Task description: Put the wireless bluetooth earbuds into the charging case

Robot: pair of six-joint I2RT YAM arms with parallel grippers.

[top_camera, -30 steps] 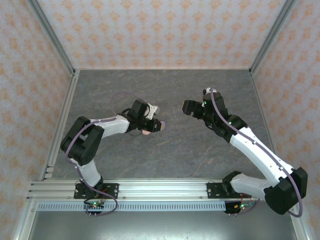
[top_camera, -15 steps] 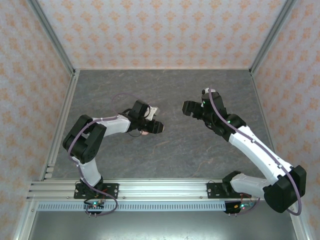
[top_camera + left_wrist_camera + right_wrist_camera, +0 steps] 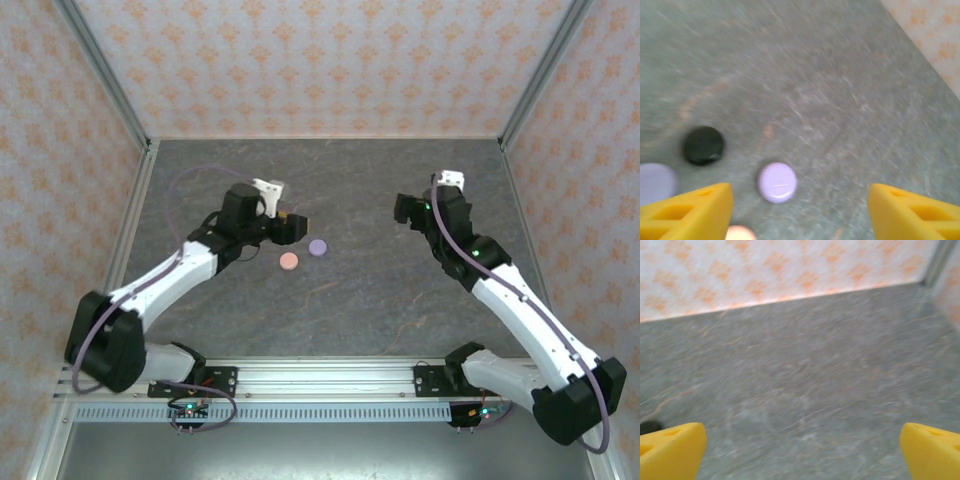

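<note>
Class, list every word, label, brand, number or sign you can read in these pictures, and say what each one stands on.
No text can be read.
The lavender disc case has a faint mark in the left wrist view, too blurred to read.
The black disc case and the pink disc case show no lettering.
The walls carry an orange ornament pattern, not words.

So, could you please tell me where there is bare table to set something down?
Bare: the table's far strip along the back wall, the gap between the lavender disc and the right gripper, and the near stretch before the rail. Crowded: by the left gripper, where the pink disc, lavender disc and black disc cluster.
</note>
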